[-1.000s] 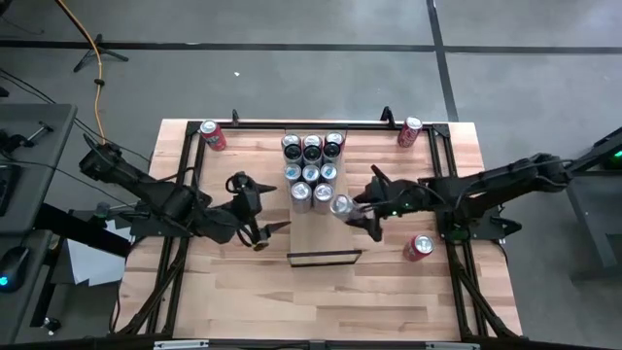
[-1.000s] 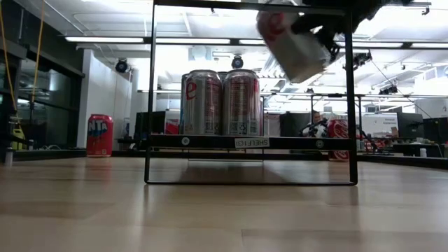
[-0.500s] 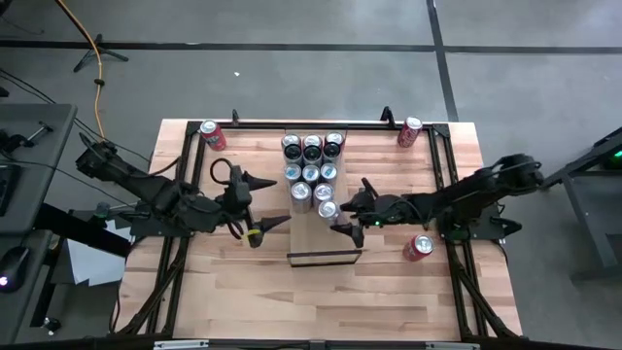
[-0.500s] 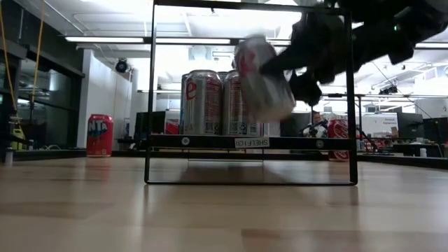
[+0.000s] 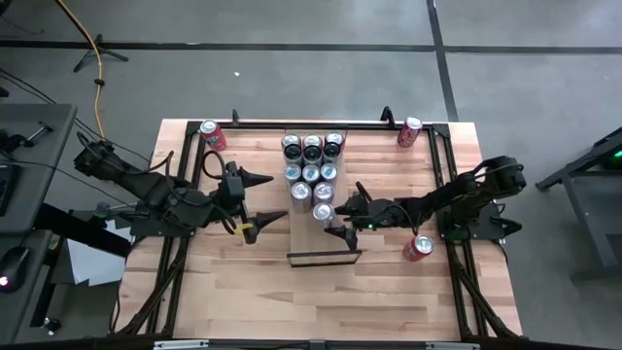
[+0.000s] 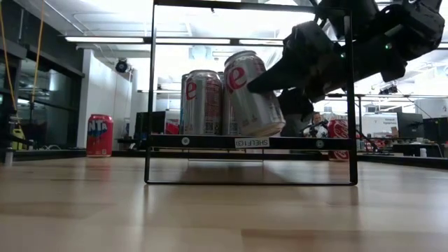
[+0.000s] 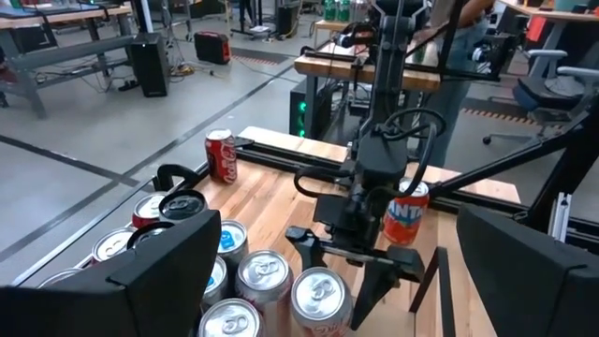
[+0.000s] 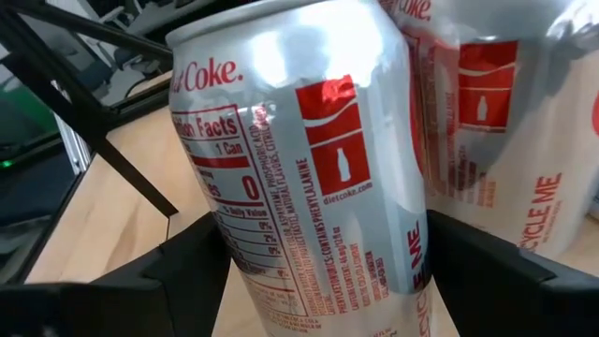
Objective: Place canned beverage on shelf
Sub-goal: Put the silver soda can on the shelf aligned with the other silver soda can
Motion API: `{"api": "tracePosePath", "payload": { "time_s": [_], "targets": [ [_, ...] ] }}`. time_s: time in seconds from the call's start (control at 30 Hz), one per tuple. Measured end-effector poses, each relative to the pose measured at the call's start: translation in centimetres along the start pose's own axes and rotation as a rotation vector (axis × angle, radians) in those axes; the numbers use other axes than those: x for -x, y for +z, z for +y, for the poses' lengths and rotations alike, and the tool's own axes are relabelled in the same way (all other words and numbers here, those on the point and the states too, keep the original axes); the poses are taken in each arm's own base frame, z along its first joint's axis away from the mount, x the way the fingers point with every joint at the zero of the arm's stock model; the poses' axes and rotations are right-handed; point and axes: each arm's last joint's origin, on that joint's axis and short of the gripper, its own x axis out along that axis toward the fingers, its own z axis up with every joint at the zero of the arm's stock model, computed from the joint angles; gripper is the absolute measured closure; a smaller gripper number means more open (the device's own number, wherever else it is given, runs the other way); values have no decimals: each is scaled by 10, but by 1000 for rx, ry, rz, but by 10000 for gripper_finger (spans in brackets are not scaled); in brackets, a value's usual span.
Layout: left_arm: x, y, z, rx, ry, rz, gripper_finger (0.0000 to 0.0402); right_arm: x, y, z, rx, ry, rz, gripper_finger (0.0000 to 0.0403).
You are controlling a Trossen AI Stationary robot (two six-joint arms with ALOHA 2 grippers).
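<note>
The canned beverage, a silver Diet Coke can, is tilted over the shelf's pale board, just near of several silver cans standing in rows on it. My right gripper reaches in from the table's right and is shut on the can. My left gripper hovers open to the left of the shelf, with nothing between its fingers. My right gripper pinches the can's side wall between its two fingers, one on each side. The fingers come from the table's right, slanting slightly down. The can is tilted, its top leaning toward the table's left. Its bottom edge is at the board; whether it rests there I cannot tell.
Red cans stand at the far left corner and the far right corner. An orange can stands beside my right arm. Black metal rails frame the shelf's near end. Bare tabletop lies toward the near edge.
My right gripper has come down and toward the table's left with the can. The can was high and strongly tipped; it now sits lower and nearer upright, at the shelf board beside the front row. My left gripper has risen a little and turned.
</note>
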Motion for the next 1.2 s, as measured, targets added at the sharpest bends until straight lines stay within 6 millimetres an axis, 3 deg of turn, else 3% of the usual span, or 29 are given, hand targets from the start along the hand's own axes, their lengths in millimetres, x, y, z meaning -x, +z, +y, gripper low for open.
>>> {"api": "tracePosePath", "payload": {
  "time_s": [0.37,0.93,1.2],
  "targets": [
    [0,0,0,-3,1,2,23,0,-2,-1,-71,-8,15,98],
    [0,0,0,-3,1,3,23,0,-5,-1,7,21,54,96],
    [0,-1,0,-5,1,4,23,0,-12,-1,69,43,114,35]
  ]
}}
